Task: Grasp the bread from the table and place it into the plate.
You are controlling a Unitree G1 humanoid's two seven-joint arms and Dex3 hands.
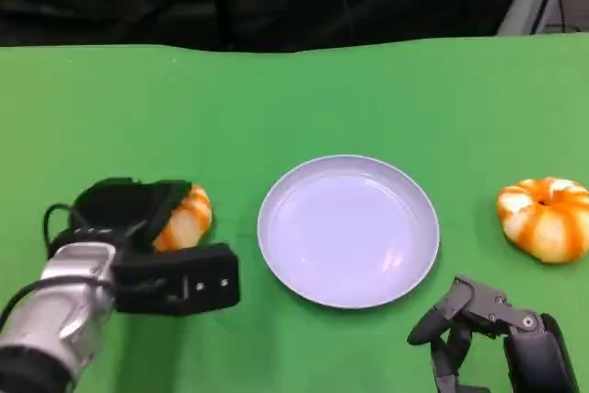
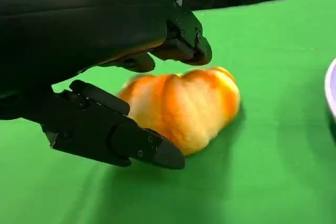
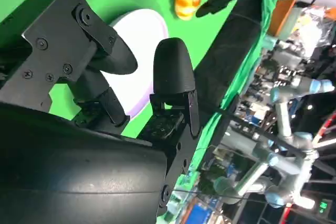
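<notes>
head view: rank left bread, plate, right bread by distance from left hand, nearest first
1. Left bread: under the left hand's fingers, at the table's left.
2. Plate: centre, to the hand's right.
3. Right bread: far right edge.

Round pale lavender plate (image 1: 348,230) near middle of green cloth-covered desk (image 1: 276,98). My left hand (image 1: 138,227) left of plate, fingers either side of orange-striped bread roll (image 1: 187,218). Second orange-striped roll (image 1: 545,218) by desk's right edge. My right hand (image 1: 479,324) at near edge, before plate's right side.
</notes>
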